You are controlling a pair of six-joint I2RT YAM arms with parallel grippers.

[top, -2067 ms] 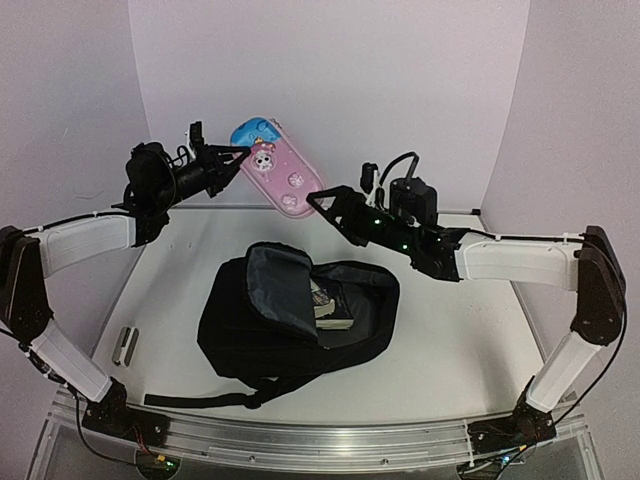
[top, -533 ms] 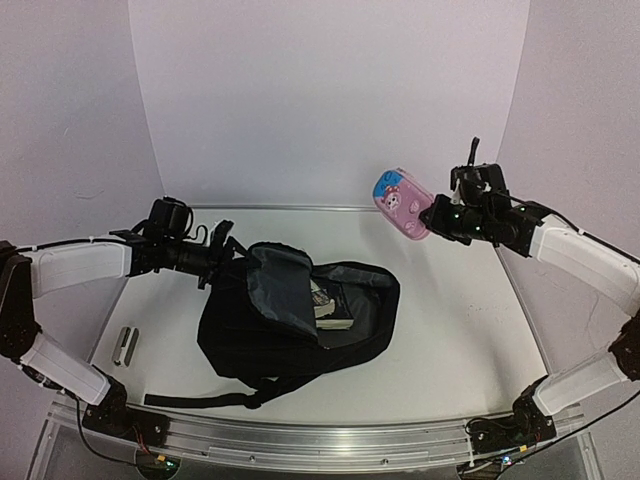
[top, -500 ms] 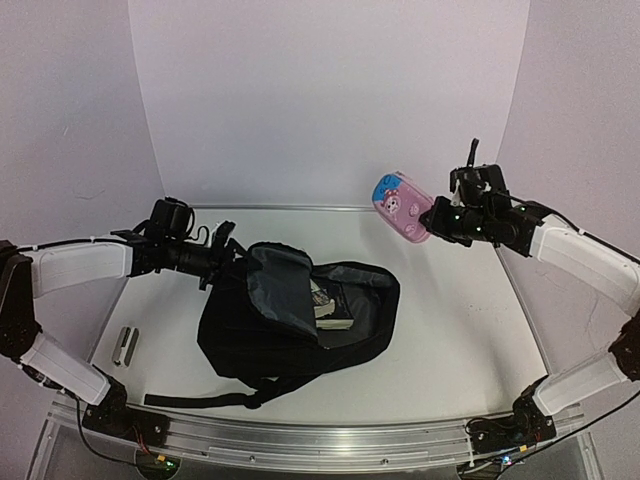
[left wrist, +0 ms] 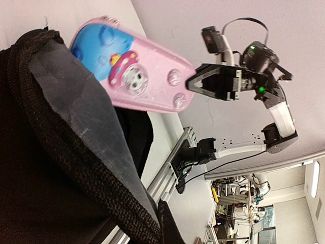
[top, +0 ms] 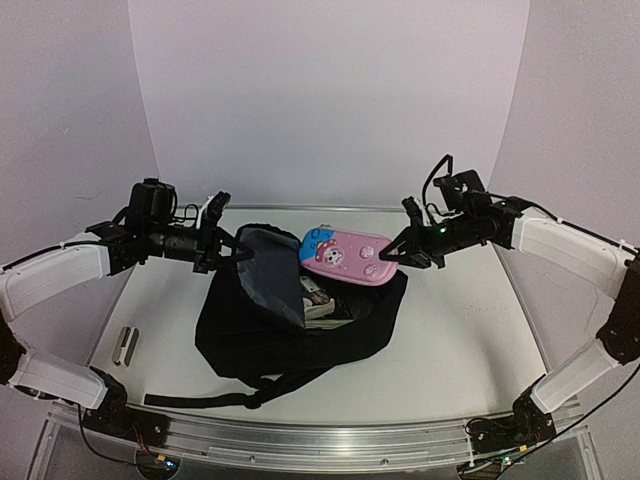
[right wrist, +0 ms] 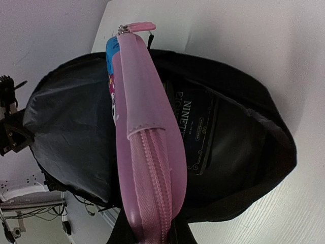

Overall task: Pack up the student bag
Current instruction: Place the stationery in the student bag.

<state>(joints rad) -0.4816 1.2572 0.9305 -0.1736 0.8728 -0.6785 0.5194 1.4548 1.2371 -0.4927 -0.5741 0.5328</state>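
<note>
The student bag is matt black woven cloth, with coarse, rough binding along its opening and a smoother grey lining. The pencil case has a smooth, faintly glossy pink skin and a ribbed woven zip tape. The bench is matt white, and the rail at its near edge is brushed metal.

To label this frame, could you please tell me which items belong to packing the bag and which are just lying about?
Job: student bag, flap held by left gripper; pink pencil case in right gripper; book inside.
Lying about: small grey object left of bag.
</note>
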